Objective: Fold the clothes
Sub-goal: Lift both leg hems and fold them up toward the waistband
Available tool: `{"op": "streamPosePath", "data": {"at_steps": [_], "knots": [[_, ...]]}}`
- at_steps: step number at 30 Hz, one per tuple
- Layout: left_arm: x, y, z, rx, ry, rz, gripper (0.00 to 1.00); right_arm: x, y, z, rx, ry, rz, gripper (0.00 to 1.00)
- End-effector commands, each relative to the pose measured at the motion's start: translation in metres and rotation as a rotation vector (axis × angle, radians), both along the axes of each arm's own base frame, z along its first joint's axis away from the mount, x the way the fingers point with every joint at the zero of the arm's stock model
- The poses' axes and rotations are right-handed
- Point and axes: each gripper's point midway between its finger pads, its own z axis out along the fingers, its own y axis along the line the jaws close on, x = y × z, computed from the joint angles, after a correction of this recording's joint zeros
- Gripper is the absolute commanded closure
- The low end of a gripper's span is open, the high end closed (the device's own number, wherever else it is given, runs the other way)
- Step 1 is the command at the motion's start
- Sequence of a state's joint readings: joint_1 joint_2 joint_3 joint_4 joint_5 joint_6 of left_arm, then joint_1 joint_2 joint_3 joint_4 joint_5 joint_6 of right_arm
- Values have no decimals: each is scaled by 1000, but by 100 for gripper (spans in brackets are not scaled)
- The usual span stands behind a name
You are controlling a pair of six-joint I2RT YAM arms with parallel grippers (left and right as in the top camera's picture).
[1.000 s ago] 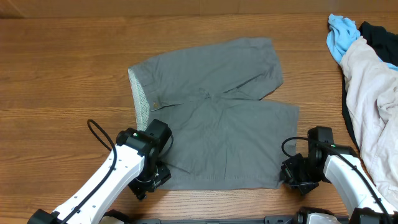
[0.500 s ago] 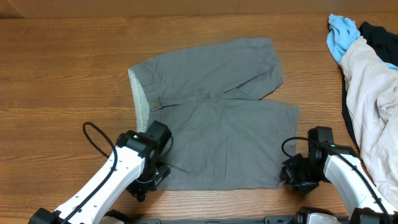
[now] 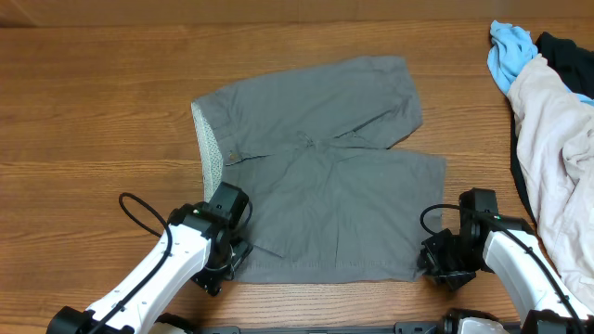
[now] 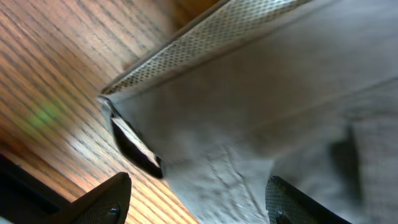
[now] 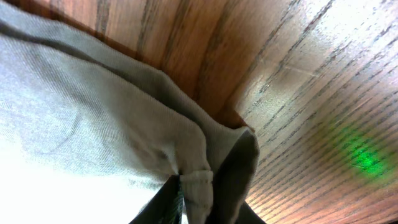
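Note:
The gray shorts (image 3: 320,172) lie flat on the wooden table, their speckled waistband lining (image 3: 212,148) at the left. My left gripper (image 3: 225,266) is at the near-left waistband corner. In the left wrist view that gripper (image 4: 199,200) is open, one finger (image 4: 109,202) over bare wood, the other (image 4: 292,202) over the gray cloth (image 4: 261,99), nothing pinched. My right gripper (image 3: 432,263) is at the near-right leg hem. In the right wrist view that gripper (image 5: 196,202) is shut on a folded bunch of the shorts' hem (image 5: 196,180).
A whitish-pink garment (image 3: 557,158) is heaped at the right edge, with a small light-blue cloth (image 3: 510,51) and a dark garment (image 3: 568,51) behind it. Both arms sit close to the table's near edge.
My left gripper has opened wider and come down lower, at the waistband corner. The right gripper and the shorts have stayed put.

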State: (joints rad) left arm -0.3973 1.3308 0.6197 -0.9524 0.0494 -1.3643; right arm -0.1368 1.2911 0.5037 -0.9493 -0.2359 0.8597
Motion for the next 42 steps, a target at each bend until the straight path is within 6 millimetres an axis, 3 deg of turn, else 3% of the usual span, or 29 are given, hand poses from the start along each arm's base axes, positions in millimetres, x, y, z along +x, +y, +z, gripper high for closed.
{"op": "streamPosePath", "data": {"at_steps": [1, 27, 33, 37, 38, 41, 42], "knots": [[-13, 6, -8, 10, 35, -8, 28, -1, -7, -3, -40, -2, 2, 79], [-3, 7, -21, 14, -30, -22, 34, 2, -6, -3, -35, -14, 1, 74], [-2, 7, -23, 14, -33, -22, 42, 2, -6, -3, -34, -14, 1, 74], [-3, 7, -23, 15, -27, -23, 57, 2, -6, -3, -33, -11, 1, 81], [-4, 7, -23, 14, -23, -28, 63, 1, -6, -3, -33, -11, 1, 85], [-8, 9, -23, 19, -6, -39, 96, 0, -5, -2, -26, -6, 1, 96], [-9, 9, -23, 19, -3, -46, 96, 0, -5, -2, -26, -5, 1, 96]]}}
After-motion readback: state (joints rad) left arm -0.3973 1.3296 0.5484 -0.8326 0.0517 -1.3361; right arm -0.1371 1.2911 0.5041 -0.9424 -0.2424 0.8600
